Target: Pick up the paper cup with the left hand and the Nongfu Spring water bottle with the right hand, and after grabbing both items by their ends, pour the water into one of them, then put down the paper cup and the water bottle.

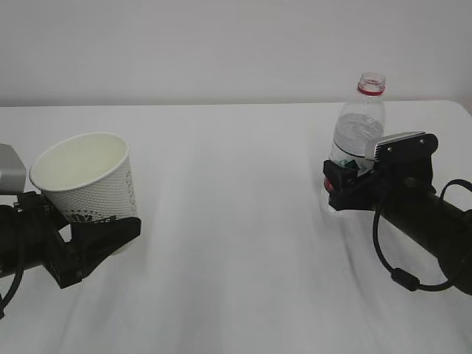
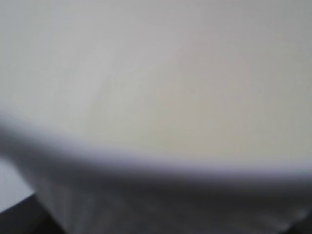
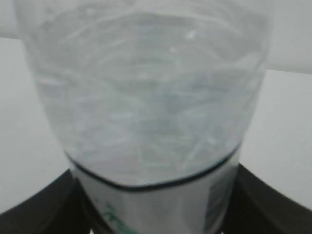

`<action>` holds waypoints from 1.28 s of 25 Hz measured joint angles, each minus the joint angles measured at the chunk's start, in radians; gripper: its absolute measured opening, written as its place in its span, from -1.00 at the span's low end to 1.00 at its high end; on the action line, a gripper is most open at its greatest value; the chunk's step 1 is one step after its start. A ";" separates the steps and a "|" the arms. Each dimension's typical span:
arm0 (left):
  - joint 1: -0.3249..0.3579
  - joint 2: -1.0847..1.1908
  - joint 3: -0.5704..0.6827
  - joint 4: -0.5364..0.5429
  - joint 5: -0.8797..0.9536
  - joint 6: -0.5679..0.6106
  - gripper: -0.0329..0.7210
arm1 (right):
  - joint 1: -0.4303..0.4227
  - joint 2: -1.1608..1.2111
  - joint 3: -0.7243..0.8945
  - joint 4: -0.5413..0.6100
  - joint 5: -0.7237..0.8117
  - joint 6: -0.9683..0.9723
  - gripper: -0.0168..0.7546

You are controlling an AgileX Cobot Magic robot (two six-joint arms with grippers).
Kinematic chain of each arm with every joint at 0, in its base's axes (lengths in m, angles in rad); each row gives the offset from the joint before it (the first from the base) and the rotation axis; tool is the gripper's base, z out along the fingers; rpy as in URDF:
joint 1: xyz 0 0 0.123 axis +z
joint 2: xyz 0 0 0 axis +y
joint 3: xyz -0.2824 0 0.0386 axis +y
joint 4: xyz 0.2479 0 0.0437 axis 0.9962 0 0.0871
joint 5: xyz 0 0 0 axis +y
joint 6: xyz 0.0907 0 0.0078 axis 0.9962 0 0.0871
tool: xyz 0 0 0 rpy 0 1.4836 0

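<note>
The white paper cup (image 1: 88, 177) with a dark printed logo hangs tilted above the table at the left, mouth up and empty. My left gripper (image 1: 99, 221) is shut on its lower part. In the left wrist view the cup (image 2: 156, 73) is a pale blur filling the frame, and the dark jaw tips show in the bottom corners. The Nongfu Spring water bottle (image 1: 360, 122), clear with a red neck ring and no cap, stands upright on the table at the right. My right gripper (image 1: 341, 181) is shut on its labelled lower part. Its black fingers (image 3: 44, 204) press both sides of the bottle (image 3: 151, 97), with water (image 3: 146, 122) above the label.
A white table (image 1: 236, 243) spreads between the two arms. Its back edge (image 1: 236, 104) meets a plain white wall, and its far right corner (image 1: 461, 103) lies well to the right of the bottle. The right arm's black cable (image 1: 391, 258) loops low over the table.
</note>
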State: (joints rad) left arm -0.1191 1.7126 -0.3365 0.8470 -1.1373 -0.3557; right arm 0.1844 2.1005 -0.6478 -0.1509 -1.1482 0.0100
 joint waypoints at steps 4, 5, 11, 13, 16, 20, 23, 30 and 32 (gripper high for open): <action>0.000 0.000 0.000 0.000 0.000 0.000 0.60 | 0.000 -0.035 0.027 -0.026 0.028 0.000 0.37; 0.000 0.000 0.000 0.003 0.000 0.000 0.60 | 0.000 -0.048 0.036 -0.028 0.039 0.000 0.37; 0.000 0.000 0.000 0.037 0.000 0.002 0.60 | 0.000 -0.129 0.087 -0.051 0.069 0.000 0.36; 0.000 0.000 0.000 0.051 0.000 0.004 0.60 | 0.000 -0.152 0.106 -0.058 0.069 0.000 0.36; 0.000 -0.003 0.000 0.074 0.000 0.017 0.60 | 0.000 -0.185 0.136 -0.059 0.076 0.000 0.36; 0.000 -0.006 0.000 0.093 -0.002 0.023 0.60 | 0.000 -0.234 0.168 -0.067 0.082 0.000 0.36; 0.000 -0.006 0.000 0.117 -0.002 0.024 0.60 | 0.000 -0.273 0.183 -0.080 0.095 0.000 0.36; 0.000 -0.036 0.000 0.156 -0.002 0.024 0.58 | 0.000 -0.370 0.191 -0.116 0.200 0.000 0.36; 0.000 -0.048 0.000 0.160 -0.002 0.025 0.58 | 0.000 -0.395 0.191 -0.121 0.221 0.002 0.36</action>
State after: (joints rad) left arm -0.1191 1.6649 -0.3365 1.0073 -1.1390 -0.3307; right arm 0.1844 1.7054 -0.4567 -0.2716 -0.9272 0.0119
